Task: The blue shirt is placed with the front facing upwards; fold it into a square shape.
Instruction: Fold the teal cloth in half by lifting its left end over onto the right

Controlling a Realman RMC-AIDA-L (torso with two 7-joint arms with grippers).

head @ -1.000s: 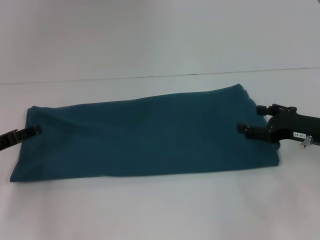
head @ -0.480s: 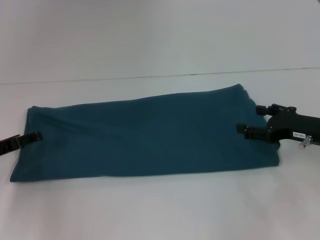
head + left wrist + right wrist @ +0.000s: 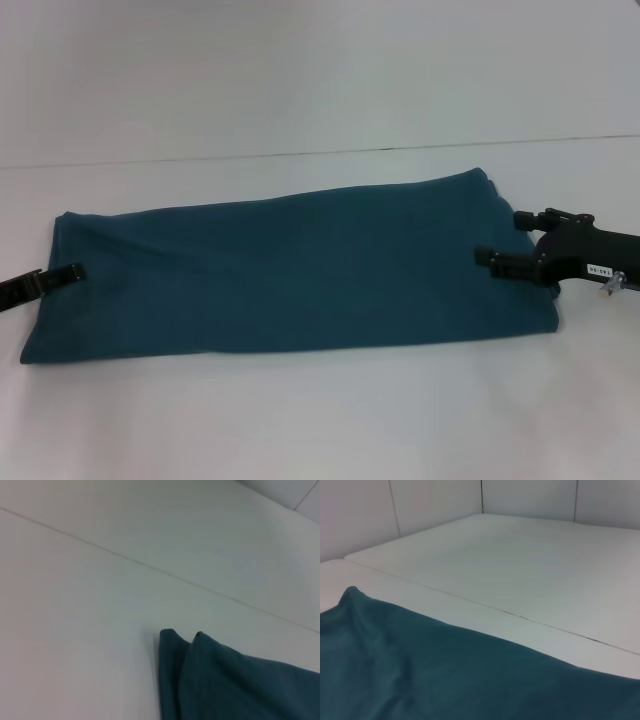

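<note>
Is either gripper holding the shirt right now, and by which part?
No, neither. Left gripper is at the blue shirt's left edge, right gripper at its right edge; no closed grip shows.

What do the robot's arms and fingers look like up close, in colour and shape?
Both are matte black. The right gripper has a chunky, angular body with two slim, bar-like fingers, small round screw heads, a little white label with dark marks and a silvery metal fitting behind it. Of the left gripper only a thin flat black bar with a small blocky tip shows. No cables are visible.
</note>
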